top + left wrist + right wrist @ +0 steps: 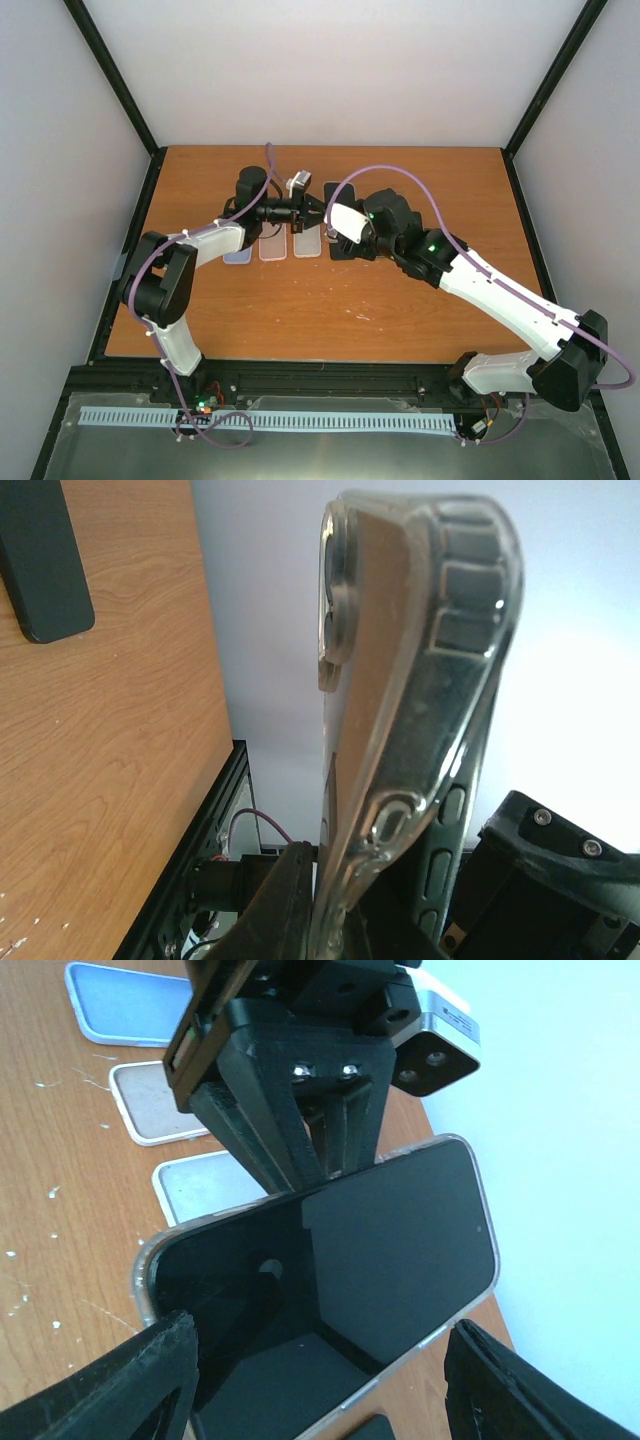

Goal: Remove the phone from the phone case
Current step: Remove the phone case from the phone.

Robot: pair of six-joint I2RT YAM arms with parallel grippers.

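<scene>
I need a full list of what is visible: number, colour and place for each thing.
table: 1, brown wood, under everything
clear case: 1, transparent, held above the table
phone: 1, black, inside the clear case
loose cases: 3, light blue, whitish, grey, in a row on the table
dark flat thing: at least 1, black, on the table
left gripper: 1, black, shut on the clear case
right gripper: 1, black, open, astride the phone

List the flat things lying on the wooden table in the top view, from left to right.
Pale blue rectangular case → pale beige case with a white rim → grey case with a pale rim.
</scene>
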